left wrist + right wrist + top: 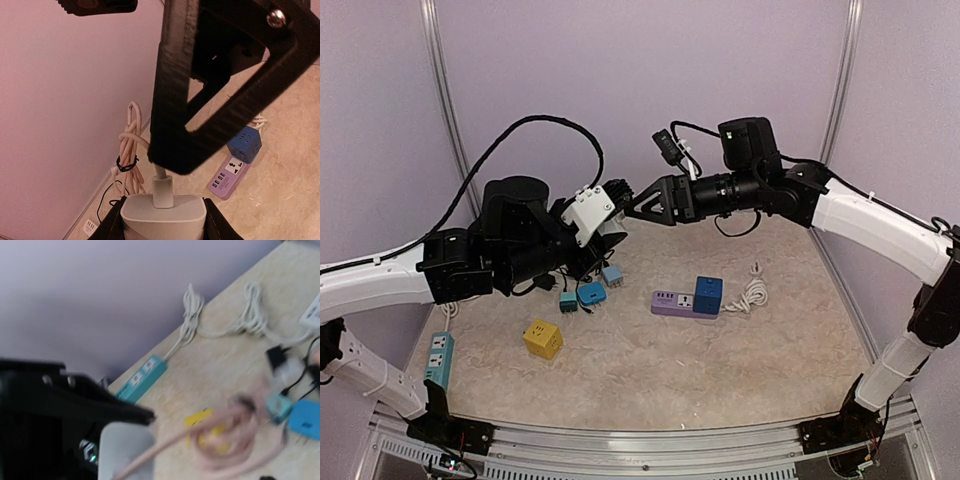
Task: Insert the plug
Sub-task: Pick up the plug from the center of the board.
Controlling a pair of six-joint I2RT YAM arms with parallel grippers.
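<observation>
My left gripper [592, 224] is shut on a white socket block [588, 210], held up above the table's back left. In the left wrist view the block [163, 214] sits between the two dark fingers, and its own cable leaves its top face through a narrow white sleeve. The block's cable rises behind my right gripper [200, 95]; the tied cable bundle [129, 146] hangs beside it. My right gripper [630, 203] is open, its jaws spread right at the block. The right wrist view is blurred, showing one black finger [75, 400], the block [125, 450] and the cable coil [235, 440].
On the table lie a purple power strip [672, 303] with a blue socket cube [708, 292], a yellow cube [542, 338], a teal strip [439, 358], small blue adapters [590, 293] and a coiled white cable [752, 292]. Walls close off the back and sides.
</observation>
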